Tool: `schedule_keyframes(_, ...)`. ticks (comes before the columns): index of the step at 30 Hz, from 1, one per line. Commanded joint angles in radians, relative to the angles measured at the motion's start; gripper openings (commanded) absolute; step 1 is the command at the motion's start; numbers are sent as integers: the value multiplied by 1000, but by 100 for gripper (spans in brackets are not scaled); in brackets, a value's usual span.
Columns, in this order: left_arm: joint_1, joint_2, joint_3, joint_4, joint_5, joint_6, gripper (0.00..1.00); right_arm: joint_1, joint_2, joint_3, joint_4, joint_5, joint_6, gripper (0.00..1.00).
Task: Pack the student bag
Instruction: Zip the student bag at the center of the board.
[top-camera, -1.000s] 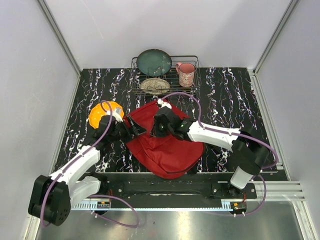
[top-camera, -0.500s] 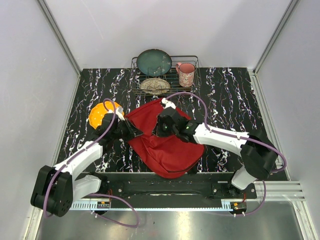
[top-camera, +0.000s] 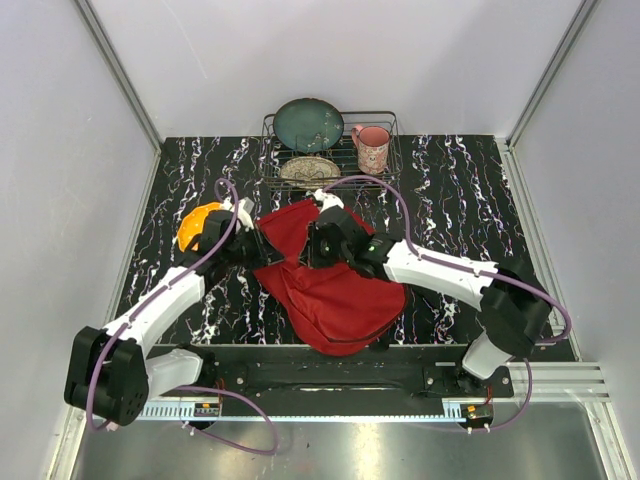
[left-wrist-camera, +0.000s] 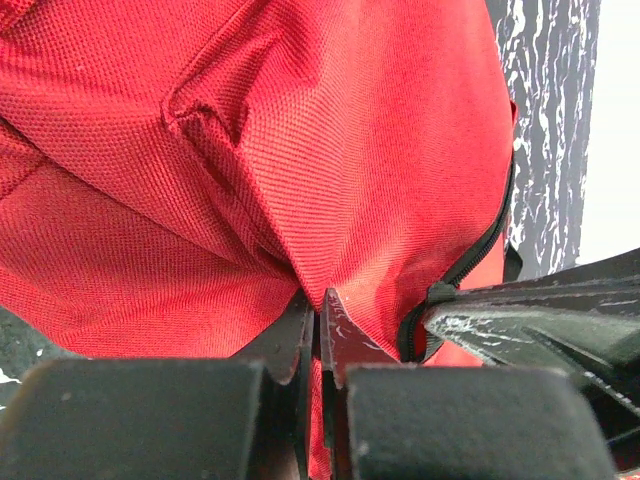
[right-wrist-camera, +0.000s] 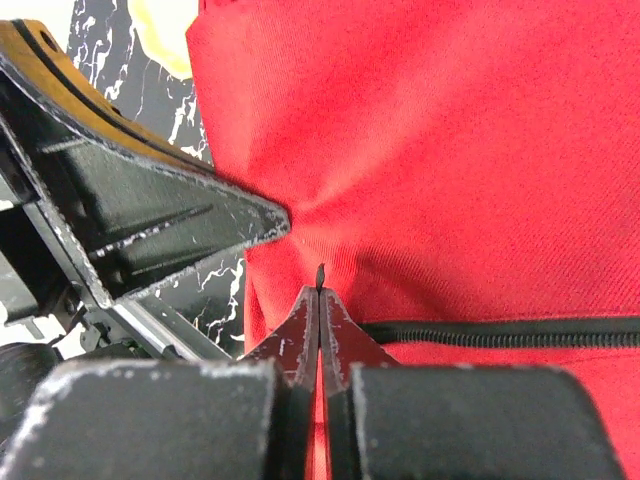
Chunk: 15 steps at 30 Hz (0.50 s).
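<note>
The red student bag (top-camera: 335, 285) lies in the middle of the marbled table, its left edge bunched up between my two grippers. At that edge my left gripper (top-camera: 262, 245) is shut on a fold of the red fabric (left-wrist-camera: 380, 160), which shows pinched between its jaws (left-wrist-camera: 318, 300). My right gripper (top-camera: 310, 258) is shut on the bag too, just above the black zipper (right-wrist-camera: 500, 332). A small black tip pokes out between its closed jaws (right-wrist-camera: 320, 290). The two grippers almost touch, and each wrist view shows the other's finger (left-wrist-camera: 540, 320) (right-wrist-camera: 150, 220).
An orange round object (top-camera: 192, 225) sits left of the bag, partly behind my left arm. A wire dish rack (top-camera: 385, 125) at the back holds a green plate (top-camera: 308, 124), a patterned plate (top-camera: 310, 170) and a pink mug (top-camera: 371, 148).
My left gripper has gone from open to shut on the bag's left edge. Both grippers have shifted toward the back, pulling that edge up and together.
</note>
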Motion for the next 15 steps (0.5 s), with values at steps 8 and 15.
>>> schedule_keyframes(8,35,-113,-4,-41,3,106,0,-172,-64,-35,-78,-26,-44,0)
schedule_keyframes(15,41,-90,4,-52,25,107,28,-177,-101,-100,32,-124,-4,0)
